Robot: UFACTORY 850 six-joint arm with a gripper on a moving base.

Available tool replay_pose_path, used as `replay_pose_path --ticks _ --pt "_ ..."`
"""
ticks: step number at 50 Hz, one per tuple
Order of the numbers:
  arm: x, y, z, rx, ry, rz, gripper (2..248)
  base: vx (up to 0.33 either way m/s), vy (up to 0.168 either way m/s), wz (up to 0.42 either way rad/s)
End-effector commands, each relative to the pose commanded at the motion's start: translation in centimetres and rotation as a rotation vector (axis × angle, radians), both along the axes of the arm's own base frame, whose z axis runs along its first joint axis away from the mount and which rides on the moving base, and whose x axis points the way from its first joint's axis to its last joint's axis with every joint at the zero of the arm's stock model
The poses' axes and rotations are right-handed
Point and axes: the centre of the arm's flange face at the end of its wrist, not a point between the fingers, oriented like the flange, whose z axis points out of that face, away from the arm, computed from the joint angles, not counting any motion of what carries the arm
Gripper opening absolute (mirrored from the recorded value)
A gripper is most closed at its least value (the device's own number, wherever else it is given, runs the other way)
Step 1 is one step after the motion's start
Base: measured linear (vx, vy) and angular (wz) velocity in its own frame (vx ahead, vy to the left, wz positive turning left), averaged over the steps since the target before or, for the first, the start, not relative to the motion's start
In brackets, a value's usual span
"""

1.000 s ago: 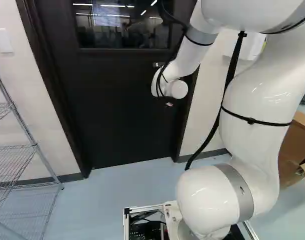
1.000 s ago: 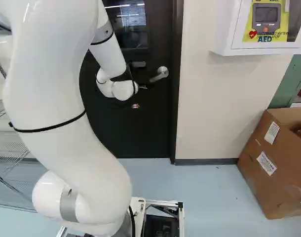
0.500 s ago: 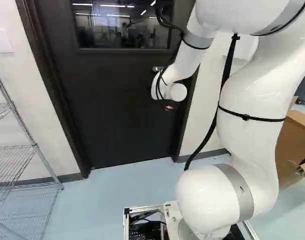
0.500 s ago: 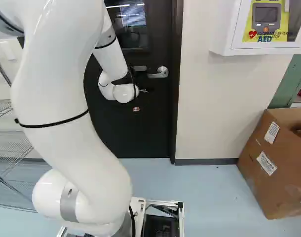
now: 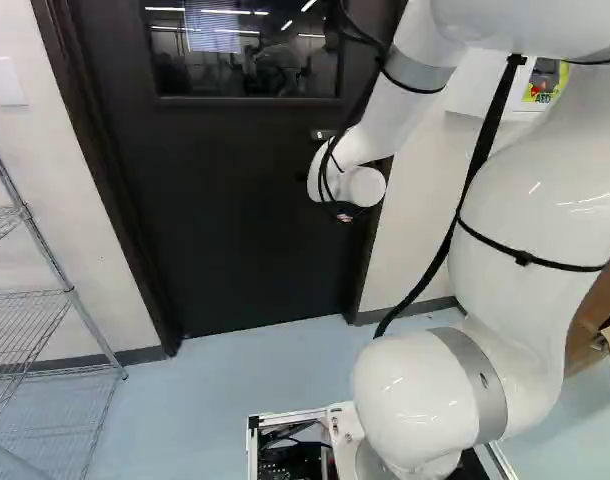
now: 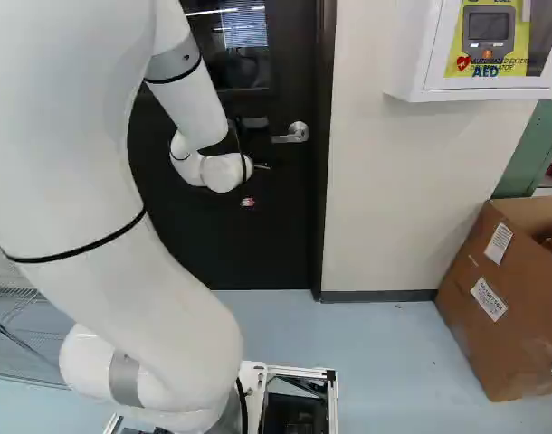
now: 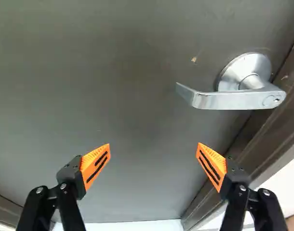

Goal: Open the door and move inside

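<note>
Two orange-padded fingers spread wide, and that's the black two-fingered tool (image 7: 153,153) released, its tips well apart, facing the dark, flat door (image 5: 235,200)! The silver metal lever handle (image 7: 233,100) sits ahead of the tool and off to one side, beyond the finger nearer the dark door frame (image 7: 267,126), apart from both pads. Its lever lies roughly level, reaching from the round rose away from the frame, and the door looks shut! Behind the tool comes the big glossy white arm (image 6: 95,235), bent, strapped with black bands, its wrist close to the door and just beside the handle in the right base view. Above the tool, the dark-framed glass window (image 5: 245,55) throws back strips of light. Below it runs the pale blue floor (image 5: 235,370). Out to the tool's left, there's a silver wire shelving rack (image 5: 75,293); to its right, a white wall cabinet with a yellow panel inside (image 6: 439,93), and lower down, a brown cardboard box (image 6: 475,348) on the floor!
</note>
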Motion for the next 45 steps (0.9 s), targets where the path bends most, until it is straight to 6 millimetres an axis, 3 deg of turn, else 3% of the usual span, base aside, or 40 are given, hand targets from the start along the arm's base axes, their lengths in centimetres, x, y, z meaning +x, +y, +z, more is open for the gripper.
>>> replay_pose_path --ticks 45 --pt "-1.1 -0.2 4.7 0.002 -0.105 -0.004 247 0.0 0.0 0.0"
